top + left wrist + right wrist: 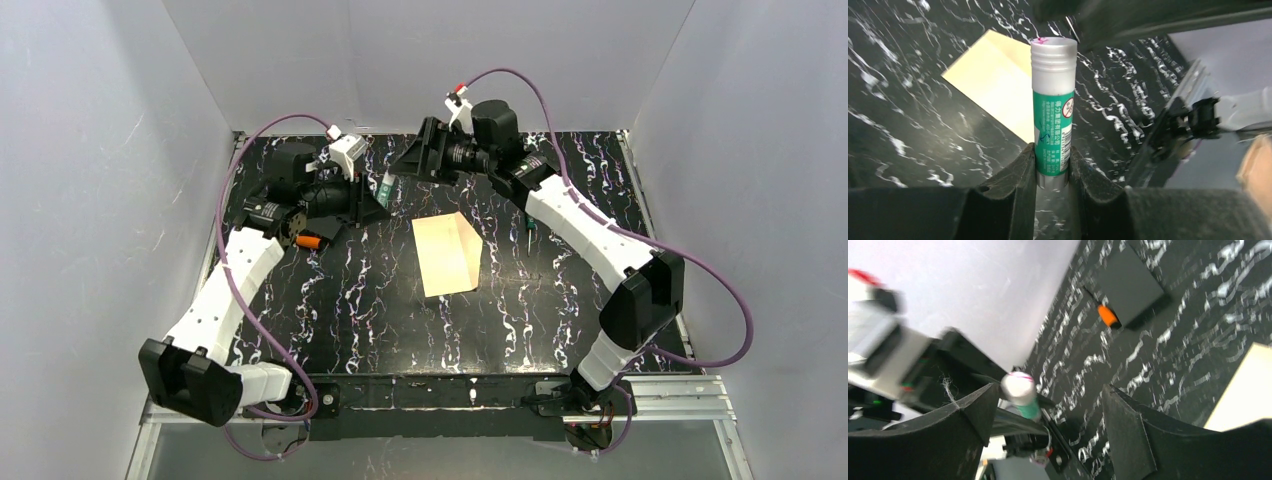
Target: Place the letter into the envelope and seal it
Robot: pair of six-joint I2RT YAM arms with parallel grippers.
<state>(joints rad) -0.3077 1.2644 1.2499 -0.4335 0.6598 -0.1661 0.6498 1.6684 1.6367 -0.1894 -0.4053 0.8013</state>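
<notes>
Sealing stage: left tool (1053,160) clamps a capped glue stick (1053,115); right tool (1050,392), spread open beside the cap (1053,55), must next pinch it off. Envelope (449,255) lies on the table (330,305), letter seemingly inside

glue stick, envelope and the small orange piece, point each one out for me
glue stick (1052,120), left wrist view, on the green label of its tube
envelope (449,256), top external view, middle of its cream face
orange piece (1107,315), right wrist view, middle of its orange body
</notes>
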